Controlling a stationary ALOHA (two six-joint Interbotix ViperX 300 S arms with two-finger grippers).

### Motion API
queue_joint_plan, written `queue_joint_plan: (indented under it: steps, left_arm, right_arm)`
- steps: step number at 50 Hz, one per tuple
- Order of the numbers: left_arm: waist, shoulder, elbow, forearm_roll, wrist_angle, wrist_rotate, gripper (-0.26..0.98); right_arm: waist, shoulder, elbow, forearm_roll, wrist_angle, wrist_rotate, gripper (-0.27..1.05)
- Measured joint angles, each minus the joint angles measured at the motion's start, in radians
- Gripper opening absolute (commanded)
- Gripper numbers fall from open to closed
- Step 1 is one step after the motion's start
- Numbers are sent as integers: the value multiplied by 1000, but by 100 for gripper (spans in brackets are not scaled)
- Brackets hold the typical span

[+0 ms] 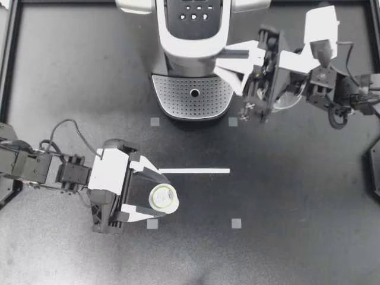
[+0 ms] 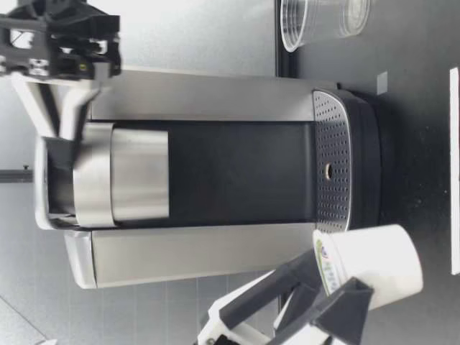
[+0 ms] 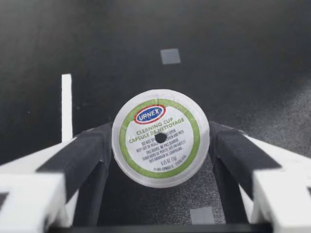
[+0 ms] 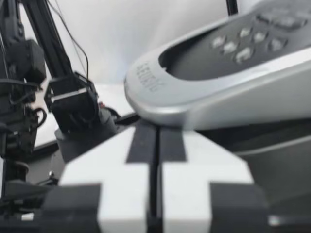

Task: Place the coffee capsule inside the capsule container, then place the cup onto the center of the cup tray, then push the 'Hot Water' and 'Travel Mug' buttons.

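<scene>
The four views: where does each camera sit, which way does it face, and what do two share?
Top view: above the table, facing straight down; coffee machine, both arms, my left gripper and right gripper.
Low view: at table height, facing the machine's front and cup tray; both grippers show.
Left wrist view: on my left wrist, along fingers shut on the coffee capsule.
Right wrist view: on my right wrist, along shut fingers toward the button panel.
Shared: top and left wrist views both show the capsule.

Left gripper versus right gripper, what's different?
My left gripper is shut on the white coffee capsule with a green-ringed lid; my right gripper is shut on nothing. Left sits low near the black table; right is high beside the silver coffee machine. Both are shut.
</scene>
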Motion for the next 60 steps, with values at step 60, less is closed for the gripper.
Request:
queue_joint_plan:
  steps: [60]
  left_arm:
    - [2,-12,-2,0,0,-2,51]
  right_arm:
    - [-298,60,-245,-9,46,3,8]
